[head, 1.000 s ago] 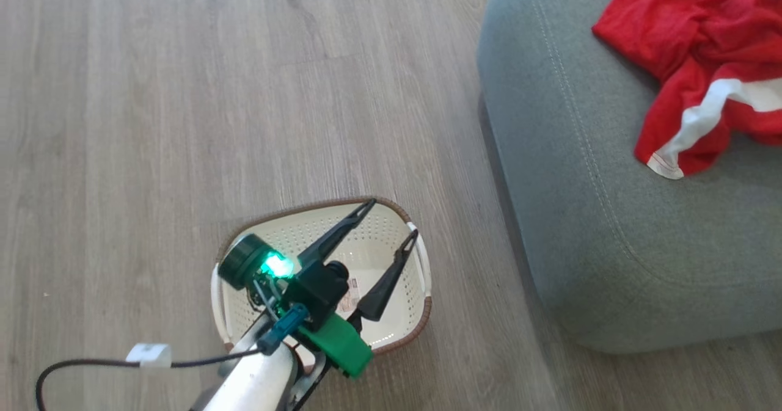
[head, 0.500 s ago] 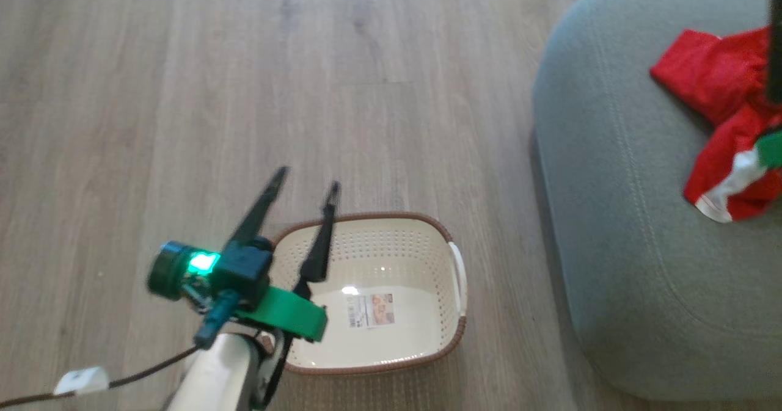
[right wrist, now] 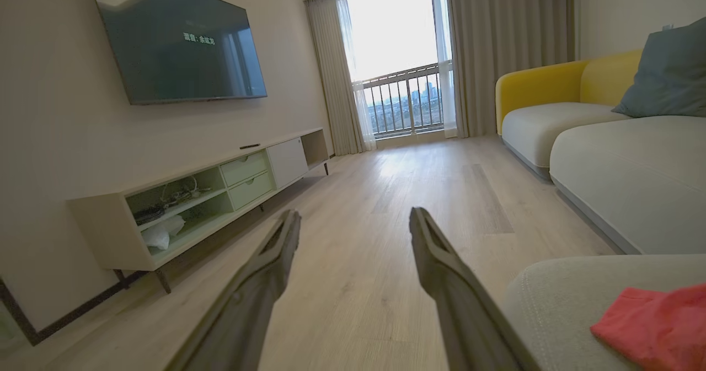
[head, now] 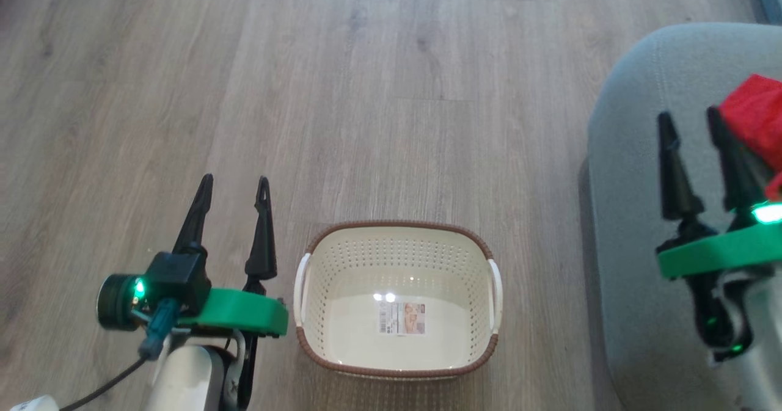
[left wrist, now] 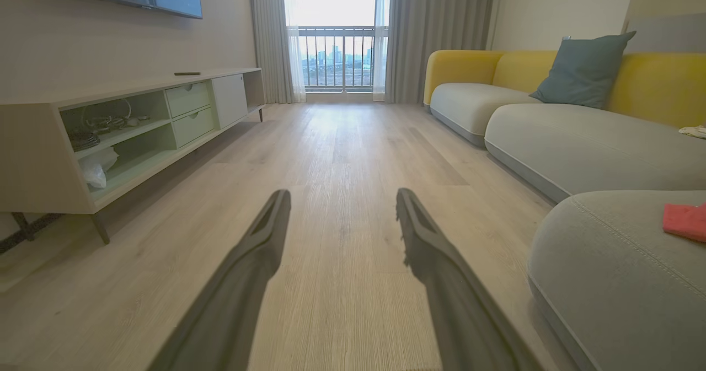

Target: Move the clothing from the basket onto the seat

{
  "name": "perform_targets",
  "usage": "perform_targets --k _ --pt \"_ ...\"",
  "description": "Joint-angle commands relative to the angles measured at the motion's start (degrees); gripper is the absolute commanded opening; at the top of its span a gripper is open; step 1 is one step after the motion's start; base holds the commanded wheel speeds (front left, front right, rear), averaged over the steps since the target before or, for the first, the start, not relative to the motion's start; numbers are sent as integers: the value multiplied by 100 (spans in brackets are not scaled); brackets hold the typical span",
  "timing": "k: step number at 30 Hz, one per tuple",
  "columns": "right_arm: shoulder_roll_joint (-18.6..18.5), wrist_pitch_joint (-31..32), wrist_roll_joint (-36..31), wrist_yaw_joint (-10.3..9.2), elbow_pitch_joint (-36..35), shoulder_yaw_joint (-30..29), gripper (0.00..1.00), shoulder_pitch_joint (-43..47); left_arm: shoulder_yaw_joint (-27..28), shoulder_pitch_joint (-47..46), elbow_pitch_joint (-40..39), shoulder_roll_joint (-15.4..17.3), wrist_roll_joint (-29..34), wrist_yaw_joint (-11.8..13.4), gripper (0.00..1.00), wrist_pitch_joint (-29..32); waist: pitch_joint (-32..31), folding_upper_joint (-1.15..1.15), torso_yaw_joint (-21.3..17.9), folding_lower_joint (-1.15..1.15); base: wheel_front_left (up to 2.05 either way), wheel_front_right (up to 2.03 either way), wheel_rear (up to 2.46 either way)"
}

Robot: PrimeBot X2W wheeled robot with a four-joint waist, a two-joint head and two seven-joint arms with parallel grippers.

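The basket (head: pixel 397 371) on the floor (head: pixel 366 93) holds no garment, and the red clothing (head: pixel 757 118) lies on the seat (head: pixel 635 215), so the job looks unfinished; what remains is to put the clothing in the basket; arms level and clear of rim and cushion; the left gripper (head: pixel 235 182) sits just left of the basket, apart from it, fingers spread and empty; the right gripper (head: pixel 689 116) hangs over the seat near the clothing, likewise spread; half a second before, the left fingers crossed the basket's left rim; the camera has swung too, centring the basket.
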Motion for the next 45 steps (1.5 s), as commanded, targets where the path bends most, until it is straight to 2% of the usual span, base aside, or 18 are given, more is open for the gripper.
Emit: perform_targets --k 1,9,20,35,40,45 --pt "58 -36 -181 -1 -234 86 100 39 212 -131 -207 -5 -58 33 100 -29 -7 0 61 0 0 0 0" --pt "680 -36 -826 -1 -201 30 100 547 135 -36 75 -5 -152 -51 100 -29 -71 0 132 0 0 0 0" --pt "1130 -37 -1124 -1 41 -246 100 900 70 59 256 -6 -174 -283 100 -29 -129 0 103 0 0 0 0" --pt "1233 -37 -1213 -1 64 -306 100 844 -62 53 357 -6 -223 -634 100 -29 -145 0 24 0 0 0 0" --pt "1233 -37 -1205 -1 59 -296 100 806 -5 70 343 -6 -247 -619 100 -29 -124 0 18 0 0 0 0" --pt "1251 -37 -1211 -1 68 -279 100 785 57 96 458 -6 -561 -898 100 -29 -100 0 5 0 0 0 0"
